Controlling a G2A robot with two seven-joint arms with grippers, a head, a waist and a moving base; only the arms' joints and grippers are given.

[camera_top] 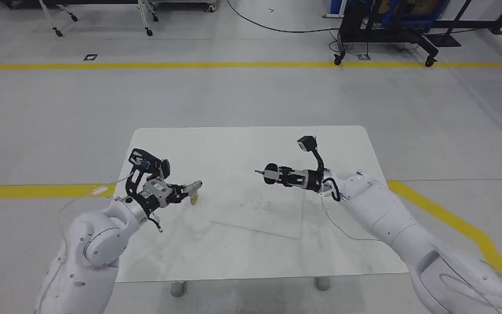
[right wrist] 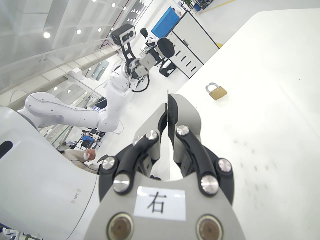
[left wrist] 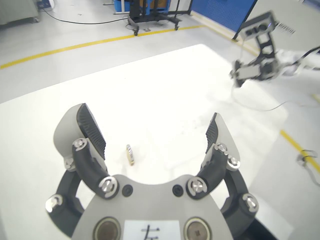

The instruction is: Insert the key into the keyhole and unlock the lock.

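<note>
Left tool [left wrist: 149, 119]: spread wide and empty, well above the worktop [camera_top: 251, 149] toward its left edge. The lock [left wrist: 130, 154] sits well below its jaws and, as far as we can tell, is untouched.
Lock: small brass padlock lying loose toward the left edge; we cannot tell which way its keyhole faces.
Right tool [right wrist: 168, 104]: pinched narrow on the key [right wrist: 166, 98], up over the middle of the worktop, well apart from the lock.
Key: thin blade clamped between the jaws, a short tip sticking out toward the left edge.
Risk, grasp: the lock is free to slide; if one jaw meets it first, we expect it to skid or tip away rather than be caught.
Risk, hold: a grip on the shackle or over the keyhole would leave the body swinging or the hole blocked.
Risk, insertion: with so little key showing, a slight tilt would jam the tip on the lock's face, and pushing could twist the key in its grip.
Risk, turn: held by friction alone, the key may slip instead of turning the cylinder.
</note>
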